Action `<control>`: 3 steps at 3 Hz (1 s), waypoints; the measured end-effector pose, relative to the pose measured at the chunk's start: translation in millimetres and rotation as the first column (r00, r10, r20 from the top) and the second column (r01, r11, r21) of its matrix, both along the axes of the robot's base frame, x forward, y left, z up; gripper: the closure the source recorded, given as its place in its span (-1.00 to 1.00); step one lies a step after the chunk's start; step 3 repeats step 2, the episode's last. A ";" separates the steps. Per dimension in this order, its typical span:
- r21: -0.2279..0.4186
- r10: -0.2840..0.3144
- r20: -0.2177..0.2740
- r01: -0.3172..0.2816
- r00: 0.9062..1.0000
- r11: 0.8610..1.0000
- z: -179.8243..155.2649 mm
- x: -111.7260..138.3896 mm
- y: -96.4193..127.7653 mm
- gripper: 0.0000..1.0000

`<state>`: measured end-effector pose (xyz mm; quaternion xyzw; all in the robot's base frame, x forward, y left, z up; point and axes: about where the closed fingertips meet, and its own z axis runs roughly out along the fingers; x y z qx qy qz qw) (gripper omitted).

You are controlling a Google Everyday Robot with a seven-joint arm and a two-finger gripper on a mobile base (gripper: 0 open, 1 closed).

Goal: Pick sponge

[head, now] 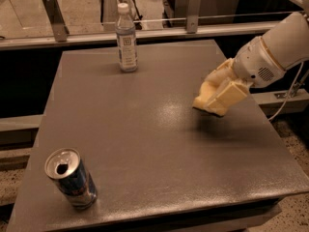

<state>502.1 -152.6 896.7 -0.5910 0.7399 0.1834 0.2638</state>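
Note:
My gripper [216, 98] hangs over the right side of the grey table [145, 129], at the end of the white arm that reaches in from the right. It is shut on the sponge [205, 94], a pale yellow foam block pinched between the pale yellow fingers [232, 94]. The sponge is held a little above the table top, and a shadow lies on the surface below it. Part of the sponge is hidden by the fingers.
A clear plastic water bottle [126, 40] stands upright at the table's far edge, left of centre. An opened drink can [71, 178] stands at the near left corner. A metal rail [159, 30] runs behind the table. The table's right edge is close to the gripper.

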 end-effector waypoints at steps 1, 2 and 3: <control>0.148 0.017 0.048 -0.024 0.999 0.989 45.5 -1.1 3.9 1.00; 0.184 0.022 0.056 -0.032 0.998 0.982 56.4 -1.6 10.7 1.00; 0.184 0.022 0.056 -0.032 0.998 0.982 56.4 -1.6 10.7 1.00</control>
